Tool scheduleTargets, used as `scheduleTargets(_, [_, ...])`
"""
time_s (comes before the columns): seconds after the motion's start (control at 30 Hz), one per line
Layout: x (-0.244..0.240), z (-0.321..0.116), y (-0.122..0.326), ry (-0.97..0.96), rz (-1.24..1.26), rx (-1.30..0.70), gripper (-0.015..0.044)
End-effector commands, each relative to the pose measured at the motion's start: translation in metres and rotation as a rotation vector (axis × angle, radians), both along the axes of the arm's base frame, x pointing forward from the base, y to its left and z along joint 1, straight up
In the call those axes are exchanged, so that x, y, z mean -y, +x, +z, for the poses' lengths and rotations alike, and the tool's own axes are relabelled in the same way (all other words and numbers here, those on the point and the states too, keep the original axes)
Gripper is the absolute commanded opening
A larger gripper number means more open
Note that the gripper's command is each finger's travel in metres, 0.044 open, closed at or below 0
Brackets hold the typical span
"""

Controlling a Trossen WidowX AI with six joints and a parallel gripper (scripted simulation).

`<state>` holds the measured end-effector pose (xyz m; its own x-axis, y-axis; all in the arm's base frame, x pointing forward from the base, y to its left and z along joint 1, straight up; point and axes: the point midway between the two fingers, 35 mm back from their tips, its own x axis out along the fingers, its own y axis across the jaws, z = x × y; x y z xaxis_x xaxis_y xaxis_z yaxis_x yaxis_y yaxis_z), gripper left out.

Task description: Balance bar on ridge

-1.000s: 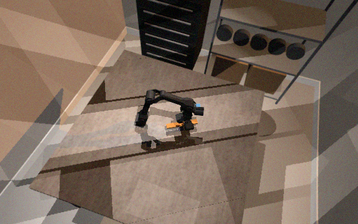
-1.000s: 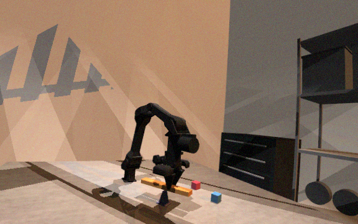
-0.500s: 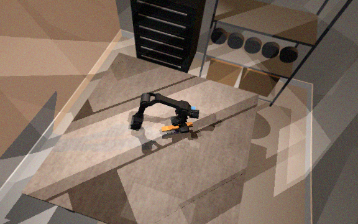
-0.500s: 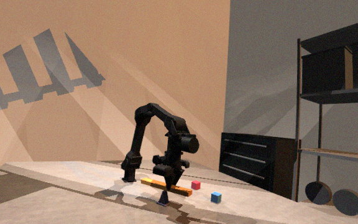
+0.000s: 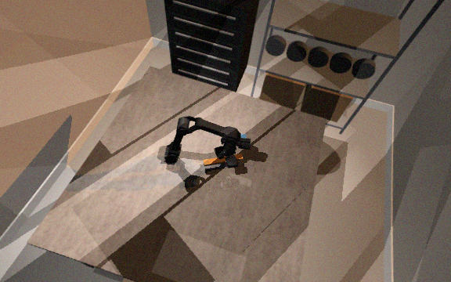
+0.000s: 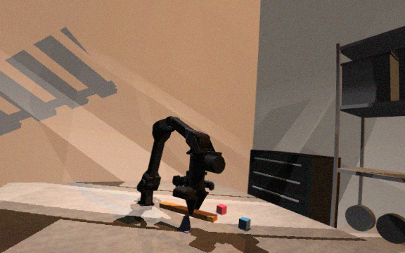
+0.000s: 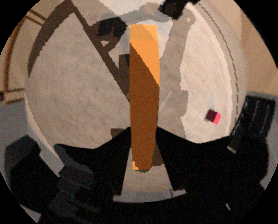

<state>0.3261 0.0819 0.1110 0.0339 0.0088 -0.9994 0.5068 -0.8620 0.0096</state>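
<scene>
The orange bar (image 5: 211, 161) (image 6: 171, 206) (image 7: 144, 100) is long and narrow. My gripper (image 6: 193, 211) (image 7: 143, 129) points down and is shut on it, with a finger on each side and bar showing beyond both sides of the fingers. The bar looks about level in the exterior view; how high it is above the table is hard to tell. The ridge (image 5: 214, 168) (image 6: 185, 225) is a small dark wedge. In the exterior view it shows in front of and below the bar, apart from it; in the top view it shows beside the bar.
A red cube (image 6: 221, 209) (image 7: 216, 117) stands on the table beyond the bar. A blue cube (image 6: 244, 223) (image 5: 243, 136) stands farther right in the exterior view. A drawer cabinet (image 5: 210, 47) (image 6: 280, 179) and a shelf rack stand behind. Hard shadows cross the table.
</scene>
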Motion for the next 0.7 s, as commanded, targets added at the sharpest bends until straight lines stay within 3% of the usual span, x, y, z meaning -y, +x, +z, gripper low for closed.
scheduleTargets(0.0, [0.0000,-0.0009,0.0003,0.000,0.002,0.000,0.0000])
scheduleTargets(0.67, [0.0000,-0.0026,0.0003,0.000,0.002,0.000,0.0000])
